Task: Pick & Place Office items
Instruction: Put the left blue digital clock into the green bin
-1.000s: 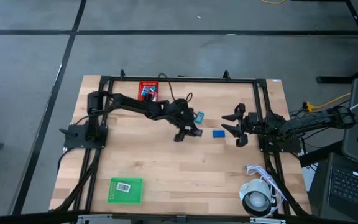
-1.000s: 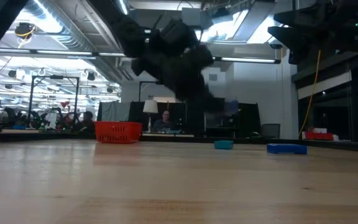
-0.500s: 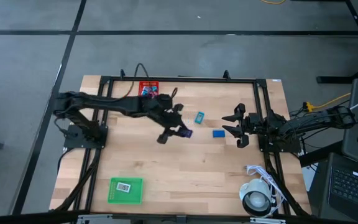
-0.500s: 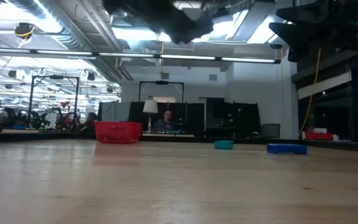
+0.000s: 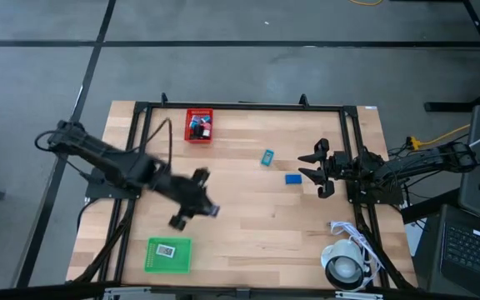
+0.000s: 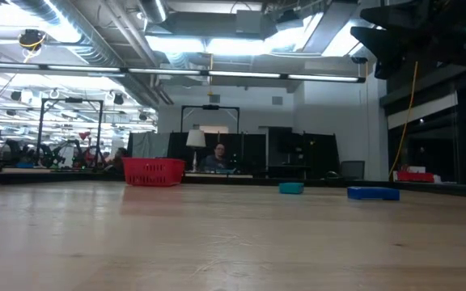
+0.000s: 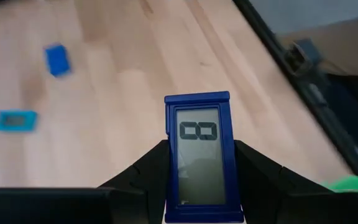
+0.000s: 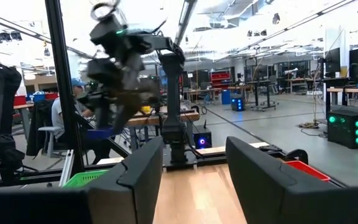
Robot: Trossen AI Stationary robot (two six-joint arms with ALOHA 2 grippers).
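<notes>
Left tool (image 5: pixel 192 202) grips blue LCD gadget (image 7: pixel 198 155) near green bin (image 5: pixel 169 255); bare counter (image 5: pixel 257 225) around. Right tool (image 5: pixel 316 167) parted, empty, by blue block (image 5: pixel 293 178).

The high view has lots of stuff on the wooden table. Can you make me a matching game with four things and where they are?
Things:
1. red mesh bin
2. green mesh bin
3. dark blue flat device with a screen
4. white cable roll

Places:
A. table's near right corner
B. held in the left gripper
C. far edge of the table
D. near edge, left of middle

Pairs: 1-C, 2-D, 3-B, 4-A
</notes>
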